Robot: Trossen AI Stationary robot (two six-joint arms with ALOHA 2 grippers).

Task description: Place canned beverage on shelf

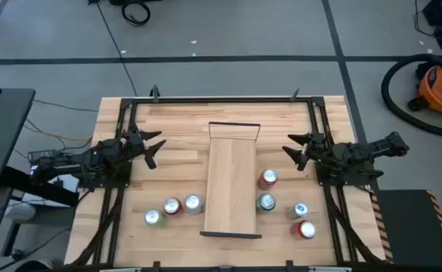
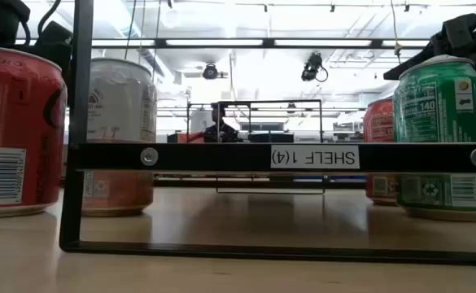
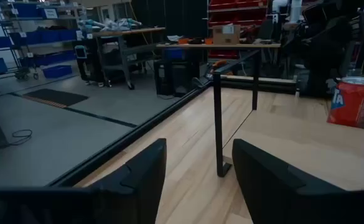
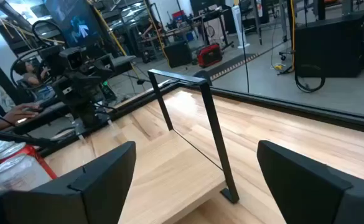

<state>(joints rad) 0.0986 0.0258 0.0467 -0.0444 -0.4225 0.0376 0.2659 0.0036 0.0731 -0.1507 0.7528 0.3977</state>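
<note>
The shelf (image 1: 232, 185), a long light-wood plank with black rails at its far (image 1: 234, 125) and near (image 1: 230, 235) ends, lies in the middle of the slatted tabletop. Three cans stand upright on the tabletop left of it: green-white (image 1: 153, 217), red (image 1: 172, 206) and silver (image 1: 193, 202). Several stand to its right, among them a red one (image 1: 267, 178) and a green one (image 1: 266, 202). My left gripper (image 1: 154, 147) is open and empty left of the shelf's far end. My right gripper (image 1: 295, 149) is open and empty on its right.
A black metal frame (image 1: 221, 99) runs round the tabletop edges. The low view looks through the near rail (image 2: 315, 157), with a red can (image 2: 18, 130) and a green can (image 2: 445, 138) close by. A person sits in the room beyond (image 4: 26, 74).
</note>
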